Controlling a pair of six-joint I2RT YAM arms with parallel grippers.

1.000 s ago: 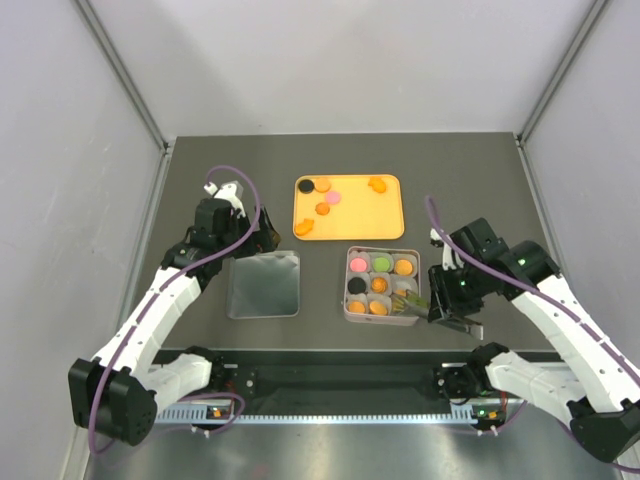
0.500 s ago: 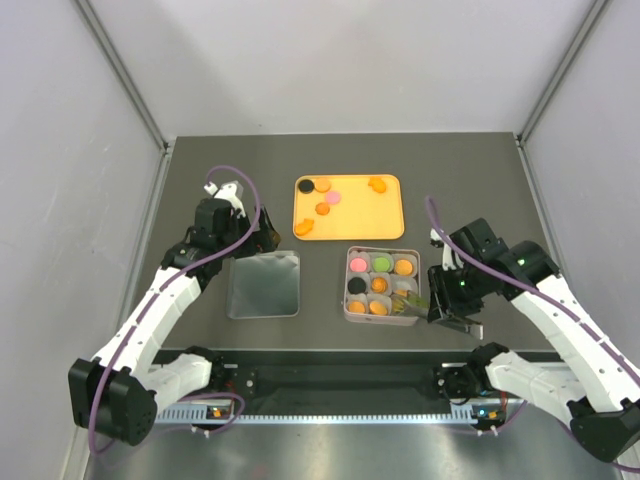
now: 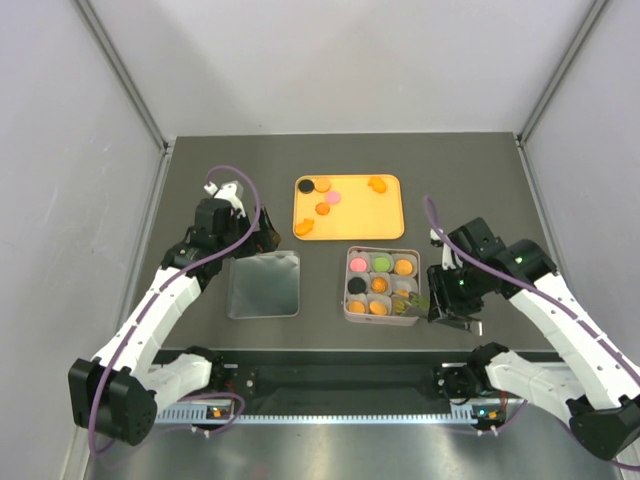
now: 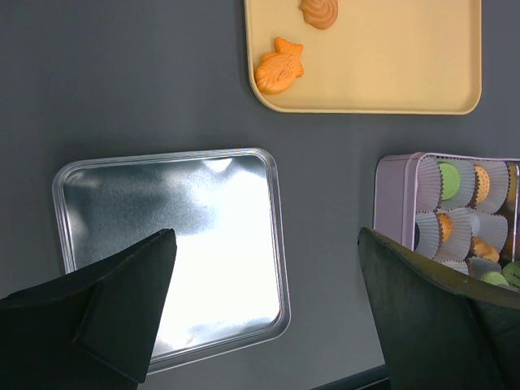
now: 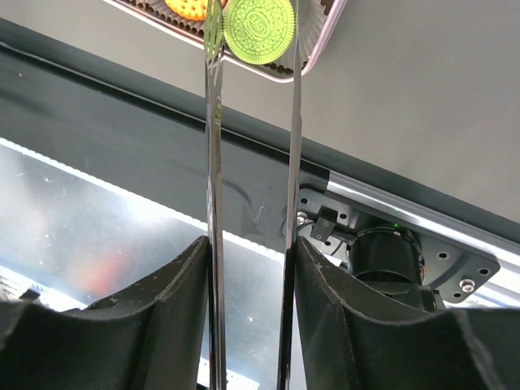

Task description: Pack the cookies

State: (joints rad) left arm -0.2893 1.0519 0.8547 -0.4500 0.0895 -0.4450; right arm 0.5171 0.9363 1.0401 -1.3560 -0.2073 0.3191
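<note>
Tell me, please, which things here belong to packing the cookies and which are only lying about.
In the job:
round green cookie, pinched in thin metal tongs held by the right gripper
square pink tin with pale paper cups, partly filled
flat orange tray and the loose cookies on it

Lying about:
square silver metal lid beside the tin, untouched, perhaps needed later

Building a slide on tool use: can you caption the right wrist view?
Right gripper squeezing metal tongs that pinch a green cookie over the tin corner.

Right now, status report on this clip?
Left gripper open above lid. Right gripper shut on tongs, green cookie pinched over tin corner. Nothing blocking.
</note>
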